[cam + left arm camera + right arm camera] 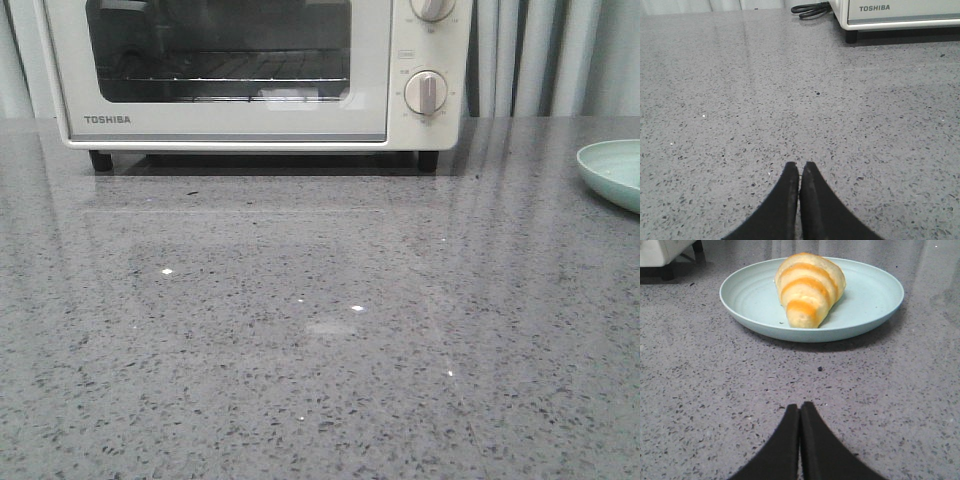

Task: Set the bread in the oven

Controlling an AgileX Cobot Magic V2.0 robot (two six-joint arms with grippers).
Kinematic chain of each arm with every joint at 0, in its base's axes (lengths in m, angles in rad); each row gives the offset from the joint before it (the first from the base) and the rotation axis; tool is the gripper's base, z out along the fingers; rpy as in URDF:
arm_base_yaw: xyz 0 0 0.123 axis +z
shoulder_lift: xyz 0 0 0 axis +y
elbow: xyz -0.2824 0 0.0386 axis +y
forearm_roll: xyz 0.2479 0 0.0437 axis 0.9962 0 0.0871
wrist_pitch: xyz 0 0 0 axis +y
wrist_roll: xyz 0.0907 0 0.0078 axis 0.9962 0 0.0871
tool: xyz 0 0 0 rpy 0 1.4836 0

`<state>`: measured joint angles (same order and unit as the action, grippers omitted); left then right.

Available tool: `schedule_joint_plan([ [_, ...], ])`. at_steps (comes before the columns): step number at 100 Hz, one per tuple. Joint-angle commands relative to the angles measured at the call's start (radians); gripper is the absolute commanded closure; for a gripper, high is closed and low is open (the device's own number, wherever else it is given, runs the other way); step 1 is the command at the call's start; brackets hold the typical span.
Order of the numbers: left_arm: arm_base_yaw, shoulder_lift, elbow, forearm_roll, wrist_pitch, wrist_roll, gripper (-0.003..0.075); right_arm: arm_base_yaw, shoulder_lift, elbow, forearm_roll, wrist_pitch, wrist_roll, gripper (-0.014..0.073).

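The cream-white TOSHIBA oven (250, 70) stands at the back of the grey counter with its glass door closed; its lower corner shows in the left wrist view (900, 12). The bread (807, 287), a golden-brown croissant roll, lies on a pale green plate (867, 300) in the right wrist view. My right gripper (800, 406) is shut and empty, low over the counter, a short way in front of the plate. My left gripper (800, 165) is shut and empty over bare counter, well short of the oven. Neither gripper shows in the front view.
The plate's edge (612, 172) shows at the right edge of the front view. A black power cord (812, 9) lies coiled beside the oven. An oven foot and corner (665, 255) show in the right wrist view. Grey curtains hang behind the counter.
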<state>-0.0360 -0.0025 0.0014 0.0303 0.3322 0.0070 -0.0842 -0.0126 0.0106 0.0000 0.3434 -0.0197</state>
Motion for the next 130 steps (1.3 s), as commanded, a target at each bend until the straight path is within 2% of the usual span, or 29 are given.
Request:
schedule_joint_plan([
  [1, 0.003, -0.026, 0.022, -0.010, -0.073, -0.007, 0.0741, -0.007, -0.015, 0.024, -0.007, -0.023, -0.003, 0.0643],
  [70, 0.003, -0.026, 0.022, -0.010, -0.123, -0.007, 0.0741, -0.007, -0.015, 0.024, -0.018, -0.058, -0.003, 0.0643],
  [100, 0.003, -0.026, 0.022, -0.010, -0.269, -0.007, 0.0741, -0.007, -0.015, 0.024, -0.013, -0.313, -0.003, 0.0643],
  [113, 0.003, -0.026, 0.022, -0.010, -0.383, -0.007, 0.0741, -0.007, -0.015, 0.024, -0.013, -0.490, -0.003, 0.0643],
  [130, 0.003, -0.026, 0.022, -0.097, -0.560, -0.018, 0.0741, -0.007, -0.015, 0.024, -0.013, -0.683, -0.003, 0.0643],
])
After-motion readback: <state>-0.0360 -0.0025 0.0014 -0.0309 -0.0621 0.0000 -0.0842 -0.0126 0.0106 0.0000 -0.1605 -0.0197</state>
